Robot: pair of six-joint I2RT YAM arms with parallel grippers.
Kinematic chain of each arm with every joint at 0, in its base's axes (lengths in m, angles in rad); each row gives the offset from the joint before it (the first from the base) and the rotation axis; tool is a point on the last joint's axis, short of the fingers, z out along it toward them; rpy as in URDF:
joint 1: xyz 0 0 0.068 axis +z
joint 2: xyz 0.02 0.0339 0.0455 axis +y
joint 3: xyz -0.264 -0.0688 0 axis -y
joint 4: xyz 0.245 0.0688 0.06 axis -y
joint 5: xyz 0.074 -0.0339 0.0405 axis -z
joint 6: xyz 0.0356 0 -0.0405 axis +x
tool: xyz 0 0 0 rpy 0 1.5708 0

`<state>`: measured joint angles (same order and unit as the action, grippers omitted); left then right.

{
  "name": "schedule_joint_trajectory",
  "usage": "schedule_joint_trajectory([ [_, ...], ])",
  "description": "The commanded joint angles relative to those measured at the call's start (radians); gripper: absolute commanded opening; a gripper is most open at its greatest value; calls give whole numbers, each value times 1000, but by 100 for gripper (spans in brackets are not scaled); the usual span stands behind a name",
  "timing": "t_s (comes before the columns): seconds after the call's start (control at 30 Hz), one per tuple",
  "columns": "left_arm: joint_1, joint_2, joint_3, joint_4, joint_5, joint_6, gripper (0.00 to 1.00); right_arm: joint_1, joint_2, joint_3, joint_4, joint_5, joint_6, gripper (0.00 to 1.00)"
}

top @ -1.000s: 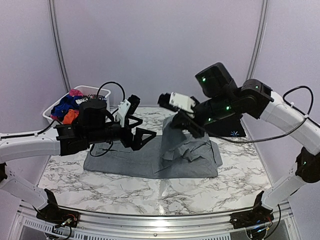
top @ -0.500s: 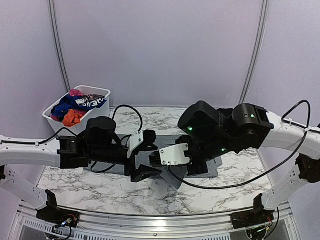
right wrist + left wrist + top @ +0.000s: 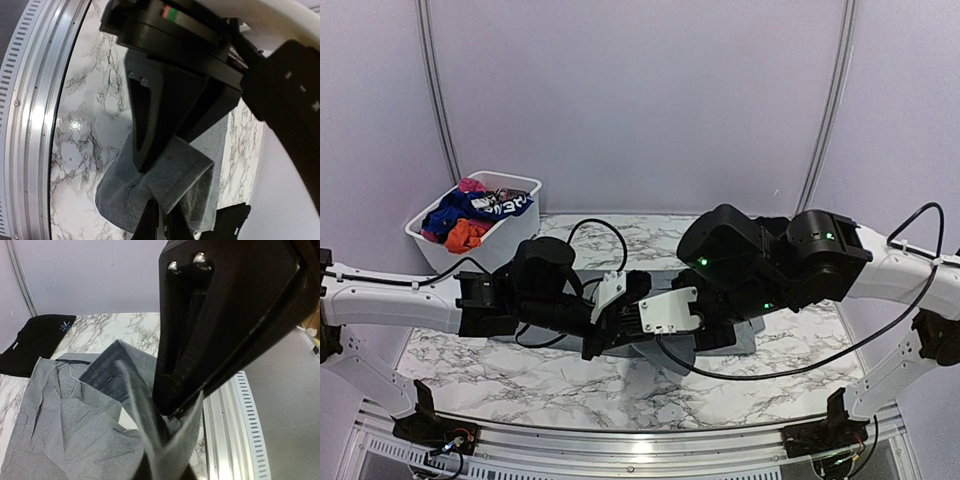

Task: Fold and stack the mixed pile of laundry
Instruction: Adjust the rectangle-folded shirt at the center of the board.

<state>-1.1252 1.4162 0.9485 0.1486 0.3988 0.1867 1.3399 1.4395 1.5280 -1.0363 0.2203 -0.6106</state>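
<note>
Both arms are meeting well above the middle of the marbled tabletop [image 3: 520, 372], where the grey collared fabric shirt [image 3: 75, 440] is lying spread, with a flat black garment [image 3: 35, 342] near its far corner. The left end effector [image 3: 167, 412] is pinching a raised fold of the grey cloth. The right end effector [image 3: 161, 220] is nipping what appears to be the same lifted fold from the opposite side. Blue, orange-red and pink pieces [image 3: 470, 215] are sitting in the white plastic basket [image 3: 510, 248], well apart at far left. A fold is likely under way. Doing it well is calling for both arms travelling together at matched height, holding the edge taut, and laying it square on the shirt body before letting go.
</note>
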Motion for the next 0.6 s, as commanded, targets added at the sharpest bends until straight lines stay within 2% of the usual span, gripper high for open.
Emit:
schedule_joint_trajectory([
  [0.0, 12, -24, 3, 63, -21, -66, 0, 9, -80, -19, 96, 75, 63, 19],
  [0.07, 20, -44, -32, 129, -58, -126, 0, -13, -148, -68, 185, 88, 138, 49],
  [0.1, 22, -57, -49, 165, -82, -147, 0, -37, -193, -101, 245, 67, 191, 58],
  [0.17, 24, -75, -75, 226, -134, -174, 0, -103, -292, -188, 363, 9, 313, 72],
  [0.23, 28, -85, -88, 265, -168, -179, 0, -152, -388, -290, 460, -19, 428, 81],
  [0.43, 31, -102, -88, 299, -209, -173, 0, -225, -559, -522, 622, -121, 663, 86],
  [0.57, 33, -108, -85, 310, -210, -171, 0, -316, -544, -591, 727, -298, 767, 86],
])
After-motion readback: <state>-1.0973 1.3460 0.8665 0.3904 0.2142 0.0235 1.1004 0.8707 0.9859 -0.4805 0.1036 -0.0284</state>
